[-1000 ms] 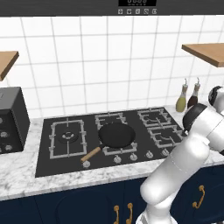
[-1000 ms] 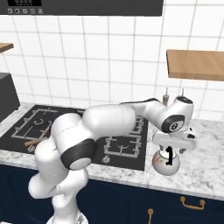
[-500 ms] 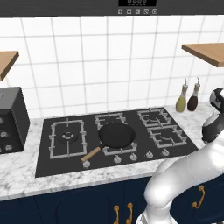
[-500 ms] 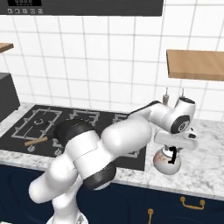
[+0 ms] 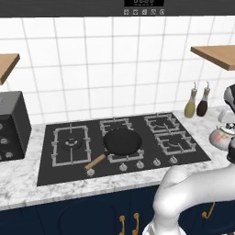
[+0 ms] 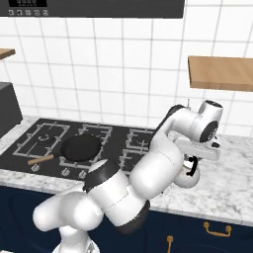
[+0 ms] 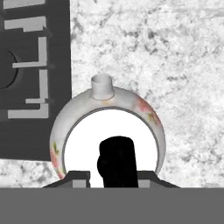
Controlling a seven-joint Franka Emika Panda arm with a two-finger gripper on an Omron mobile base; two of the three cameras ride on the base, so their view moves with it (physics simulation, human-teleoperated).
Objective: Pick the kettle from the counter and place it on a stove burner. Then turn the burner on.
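Left base view: bottles behind kettle; pan mid-cooktop.

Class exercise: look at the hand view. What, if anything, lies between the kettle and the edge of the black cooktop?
Nothing lies between them. In the hand view the kettle is held beside the cooktop, its rounded side overlapping the glass edge from this angle, with only bare marble counter around it.

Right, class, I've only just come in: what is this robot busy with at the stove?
The arm has reached to the right of the black cooktop, with its gripper right over the kettle, which it holds just off the marble counter beside the stove burner. In the hand view the kettle's black handle stands between the fingertips. Nothing sits on that burner; a dark pan occupies the middle grate, and two bottles stand by the wall.
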